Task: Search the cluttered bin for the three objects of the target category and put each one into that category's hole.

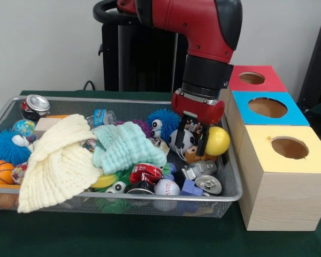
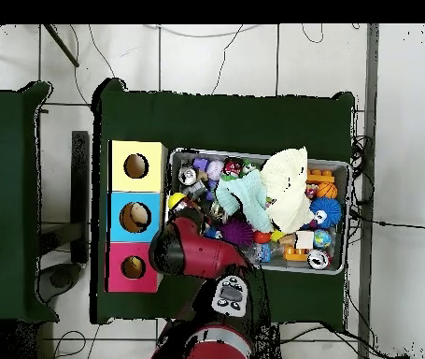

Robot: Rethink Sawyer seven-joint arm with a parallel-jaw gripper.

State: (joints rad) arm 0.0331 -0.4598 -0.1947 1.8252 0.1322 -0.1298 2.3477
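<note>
Jaws spread open, black-fingered gripper (image 1: 192,138) lowered into silver wire-mesh bin (image 1: 232,196), straddling small orange-brown toy (image 1: 193,154), black-and-white ball (image 1: 181,140) one side, yellow ball (image 1: 218,141) the other.

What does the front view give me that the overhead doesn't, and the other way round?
Only the front view shows the hand low in the bin, fingers straddling a small orange toy beside the yellow ball. Only the overhead shows the whole green table and tiled floor; there the arm hides the hand. Both show the yellow box, blue box, red box and cream cloth.
</note>
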